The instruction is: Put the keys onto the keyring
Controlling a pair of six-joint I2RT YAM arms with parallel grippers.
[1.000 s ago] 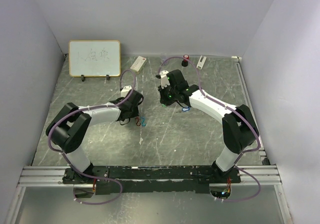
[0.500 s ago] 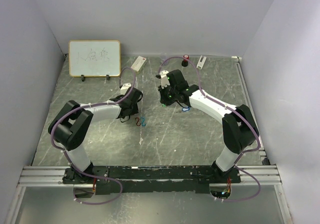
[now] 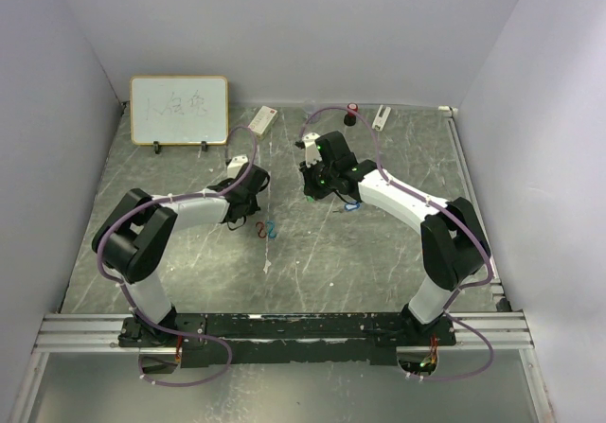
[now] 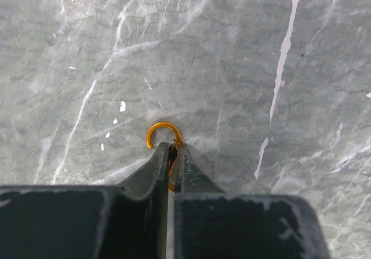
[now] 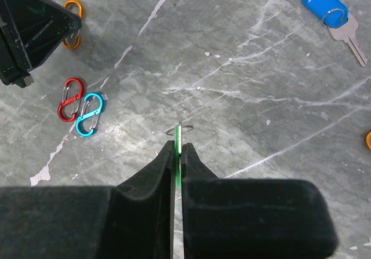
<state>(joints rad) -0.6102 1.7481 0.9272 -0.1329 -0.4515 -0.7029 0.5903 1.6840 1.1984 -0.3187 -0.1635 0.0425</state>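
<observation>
Right wrist view: the right end effector (image 5: 178, 145) is pressed together on a thin green tag (image 5: 176, 163), held edge-on, with a small wire ring (image 5: 181, 130) poking out past the tips. Whether a key hangs below it is hidden. Taking the red clip (image 5: 69, 99) as landmark, this pinch sits to its right and a little lower. The blue-tagged key (image 5: 327, 10) lies loose on the desk (image 4: 261, 68), far to the clip's upper right. A cyan clip (image 5: 88, 115) touches the red clip's right side.

Above the red clip, the left end effector (image 4: 172, 146) has its fingers nearly together, pinching an orange clip (image 4: 164, 124) at its middle.

Risks, as I judge them: the orange clip, the keyring for the keys, is caught only at its middle and could swing or slip. The edge-on hold on the green tag is narrow, so the tag may twist and turn the ring off line for threading.
</observation>
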